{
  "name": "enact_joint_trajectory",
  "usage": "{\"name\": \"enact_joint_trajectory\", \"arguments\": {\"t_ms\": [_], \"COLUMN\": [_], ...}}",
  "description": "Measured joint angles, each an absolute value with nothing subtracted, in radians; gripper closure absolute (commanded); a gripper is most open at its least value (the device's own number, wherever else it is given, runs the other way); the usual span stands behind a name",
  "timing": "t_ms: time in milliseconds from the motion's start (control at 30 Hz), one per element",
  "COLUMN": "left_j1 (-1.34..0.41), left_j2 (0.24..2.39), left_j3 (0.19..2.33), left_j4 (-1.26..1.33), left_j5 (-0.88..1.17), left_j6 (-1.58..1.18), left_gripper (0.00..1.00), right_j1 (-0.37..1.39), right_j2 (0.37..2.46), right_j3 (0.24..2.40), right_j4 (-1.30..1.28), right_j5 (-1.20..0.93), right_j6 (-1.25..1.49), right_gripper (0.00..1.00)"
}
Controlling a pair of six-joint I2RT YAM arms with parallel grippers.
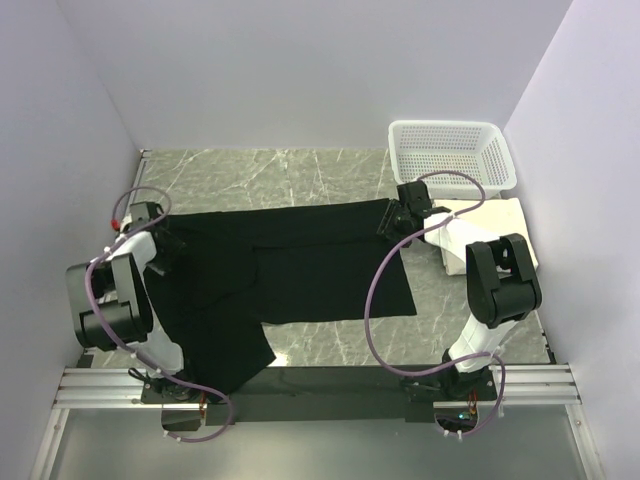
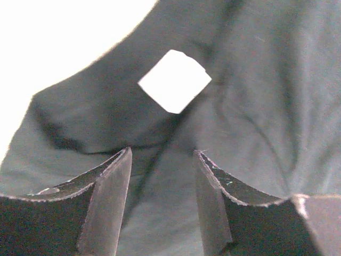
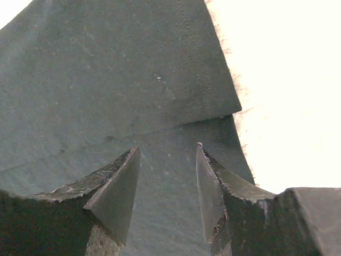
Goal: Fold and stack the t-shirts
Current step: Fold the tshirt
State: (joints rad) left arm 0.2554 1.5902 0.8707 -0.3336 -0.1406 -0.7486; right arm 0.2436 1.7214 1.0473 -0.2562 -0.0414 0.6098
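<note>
The black t-shirt (image 1: 300,265) lies spread across the middle of the table, and its lower left part hangs toward the near edge. My left gripper (image 1: 168,240) stands open over its left end. In the left wrist view the fingers (image 2: 162,151) are apart above rumpled black cloth (image 2: 256,106), just short of a white label (image 2: 175,81). My right gripper (image 1: 390,222) is open over the shirt's far right corner. There the jaws (image 3: 167,146) straddle dark cloth (image 3: 106,69) near a folded hem. The cream-white t-shirt (image 1: 498,214) lies folded at the right, partly under the right arm.
A white mesh basket (image 1: 450,150) stands at the back right, just behind the cream-white tee. Walls close in on the left, right and back. Marble tabletop (image 1: 260,180) shows behind the black shirt and in front of it at the right (image 1: 340,345).
</note>
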Motion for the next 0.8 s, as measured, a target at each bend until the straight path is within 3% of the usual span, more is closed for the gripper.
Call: {"name": "enact_joint_trajectory", "arguments": {"t_ms": [300,533,800], "left_j1": [0.276,0.173,0.184], "left_j2": [1.493,1.589,1.811], "left_j3": [0.887,1.045,1.118], "left_j4": [-0.357,-0.307,-0.306], "left_j5": [-0.154,-0.151,-0.194], "left_j6": [-0.764,-0.746,-0.746], "left_gripper": [0.33,0.39,0.42], "right_j1": [0.239,0.258,0.280], "right_j2": [1.728,1.794,1.908], "right_j3": [1.086,1.166,1.219], "right_j4": [-0.252,-0.214,-0.203], "right_j5": [-0.047,-0.099,-0.109], "right_j6": [0.614,0.644,0.688], "right_gripper": [0.46,0.46,0.46]}}
